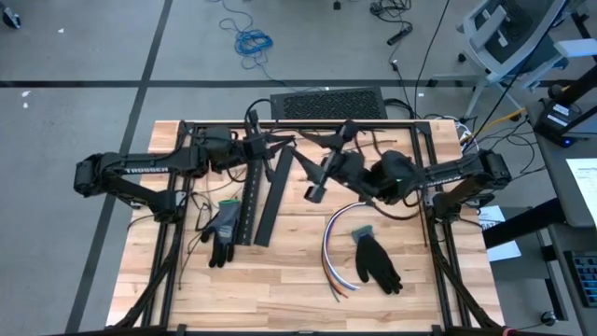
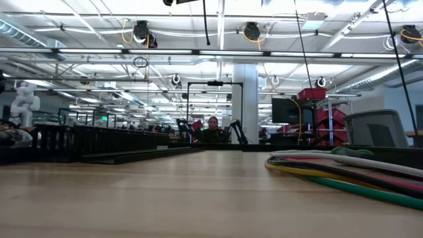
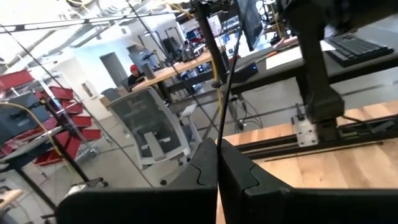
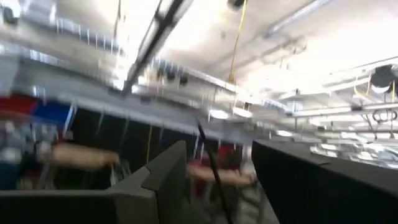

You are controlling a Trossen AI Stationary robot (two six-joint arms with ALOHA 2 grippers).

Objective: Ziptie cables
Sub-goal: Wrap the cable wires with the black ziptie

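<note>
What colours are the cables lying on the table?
The cables: white, grey, orange, blue; high view shows them.

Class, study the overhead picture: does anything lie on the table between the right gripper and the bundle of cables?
Nothing visible does. The right gripper, jaws open, hangs above bare wood just beyond the cables. The black glove lies beside the cables on their far side, not in that path.

A grey tiled floor (image 1: 84,56) surrounds the wooden desk (image 1: 280,280), with a coiled blue cord (image 1: 252,41) lying on it. An office chair (image 1: 508,33) stands nearby, and ceiling pipes (image 2: 198,53) run above red shelves (image 3: 37,124).
</note>
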